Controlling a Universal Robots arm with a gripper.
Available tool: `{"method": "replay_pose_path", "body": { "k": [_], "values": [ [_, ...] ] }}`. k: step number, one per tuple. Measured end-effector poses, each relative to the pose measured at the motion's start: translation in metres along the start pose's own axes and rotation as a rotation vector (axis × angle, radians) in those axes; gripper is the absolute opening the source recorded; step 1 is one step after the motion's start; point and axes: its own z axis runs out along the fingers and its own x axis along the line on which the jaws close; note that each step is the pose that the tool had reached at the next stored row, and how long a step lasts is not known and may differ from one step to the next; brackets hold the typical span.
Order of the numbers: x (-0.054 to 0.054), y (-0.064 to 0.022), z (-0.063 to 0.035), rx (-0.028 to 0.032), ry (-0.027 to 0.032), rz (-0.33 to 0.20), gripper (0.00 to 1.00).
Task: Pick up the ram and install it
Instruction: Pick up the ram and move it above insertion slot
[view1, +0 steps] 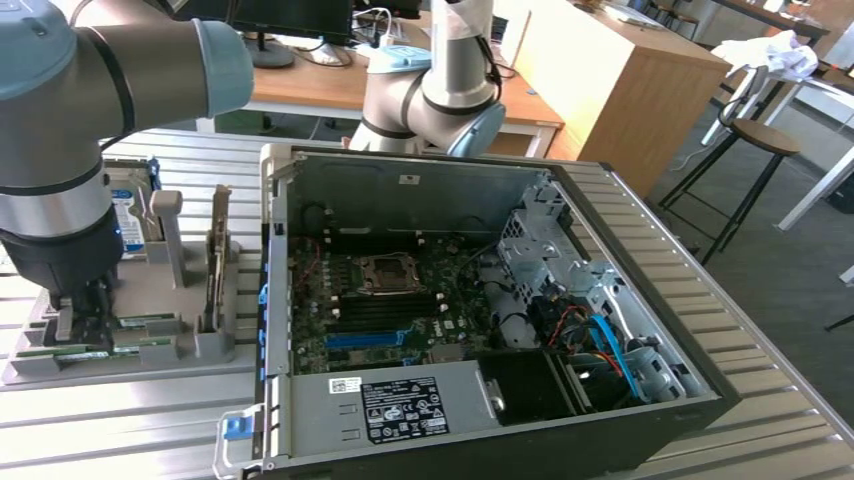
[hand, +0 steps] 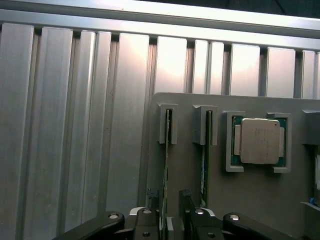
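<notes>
The ram (hand: 167, 150) is a thin green stick standing on edge in a slot of the grey holder tray (hand: 250, 200). A second stick like it (hand: 204, 155) stands in the neighbouring slot. My gripper (hand: 167, 199) is lowered over the first stick, one finger on each side, and a gap shows between each finger and the board. In the exterior view the gripper (view1: 78, 318) sits low over the tray (view1: 200, 345) at the exterior view's left, with the green sticks (view1: 144, 330) beside it. The open computer case (view1: 280, 200) lies to the exterior view's right, its motherboard memory slots (view1: 387, 303) exposed.
A square silver processor (hand: 257, 141) rests in its pocket on the tray. A hard drive with a blue-white label (view1: 130, 215) and an upright card (view1: 220, 255) stand on the tray. The slatted metal table (view1: 134, 430) carries everything. A stool (view1: 763, 140) stands beyond the table.
</notes>
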Motion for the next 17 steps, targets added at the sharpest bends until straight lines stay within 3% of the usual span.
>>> {"method": "replay_pose_path", "body": {
  "k": [7,17],
  "values": [
    [0.0005,-0.0085,-0.0002,0.0,0.0001,0.0,0.3],
    [0.0007,-0.0092,0.0039,-0.0001,0.0001,0.0,0.3]
  ]
}}
